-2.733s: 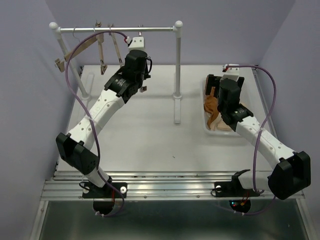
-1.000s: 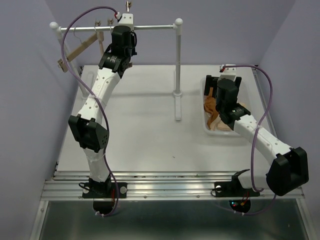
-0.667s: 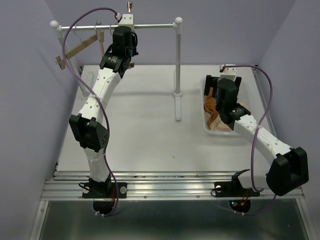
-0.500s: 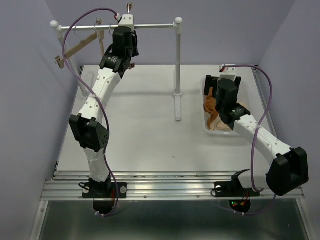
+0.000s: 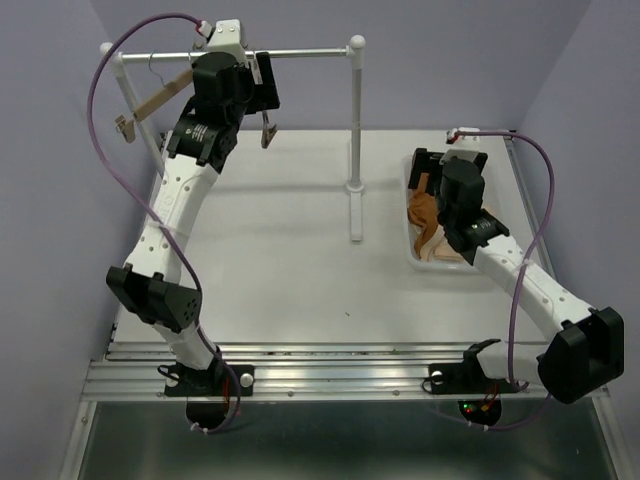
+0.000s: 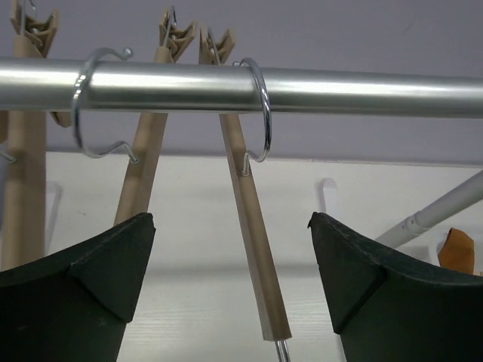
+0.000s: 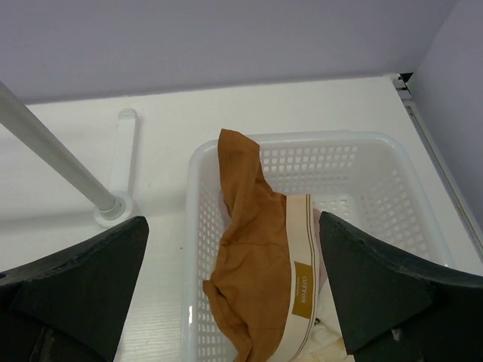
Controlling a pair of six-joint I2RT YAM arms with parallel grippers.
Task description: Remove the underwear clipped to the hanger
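Observation:
The rust brown underwear (image 7: 253,249) with a cream waistband lies crumpled in the white basket (image 7: 192,249), on top of pale fabric. In the top view the underwear (image 5: 424,215) shows under my right gripper (image 5: 445,165), which hovers open above it with nothing held (image 7: 232,226). My left gripper (image 5: 262,90) is raised to the metal rail (image 5: 300,55) and is open. A wooden clip arm (image 6: 253,226) of the hanger (image 5: 160,95) hangs free between its jaws (image 6: 232,256). The clip arms that show carry no fabric.
The rail (image 6: 302,87) runs across the back on two white posts, one (image 5: 355,130) standing mid-table on a long foot. Wire hooks (image 6: 260,105) loop over the rail. The basket (image 5: 412,250) sits at the right; purple walls close the sides.
My left gripper has opened and let go of the wooden clip arm, and the left arm has swung left and up. The right arm has barely moved.

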